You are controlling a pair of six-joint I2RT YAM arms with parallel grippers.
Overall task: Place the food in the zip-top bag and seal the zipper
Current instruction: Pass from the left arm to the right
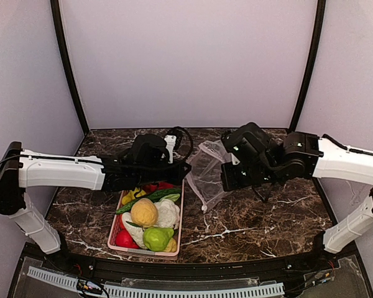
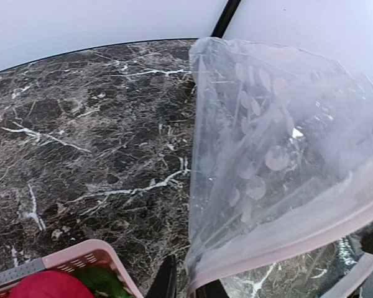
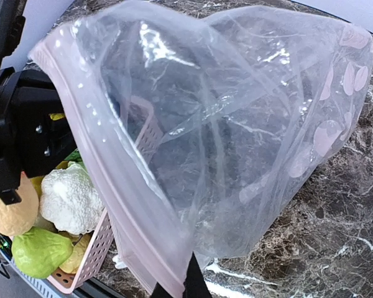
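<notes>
My left tool (image 2: pixel 188 285): pinching the bag's (image 2: pixel 280 155) mouth edge.
My right tool (image 3: pixel 177 287): clenched on the zipper (image 3: pixel 112 186).
Bag: between them, 2 o'clock from basket (image 1: pixel 137 251).
Food (image 1: pixel 144 212): in basket.

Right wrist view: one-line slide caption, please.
Right gripper pinches the zipper of the clear zip-top bag, its mouth gaping beside the pink basket of toy produce.
</notes>
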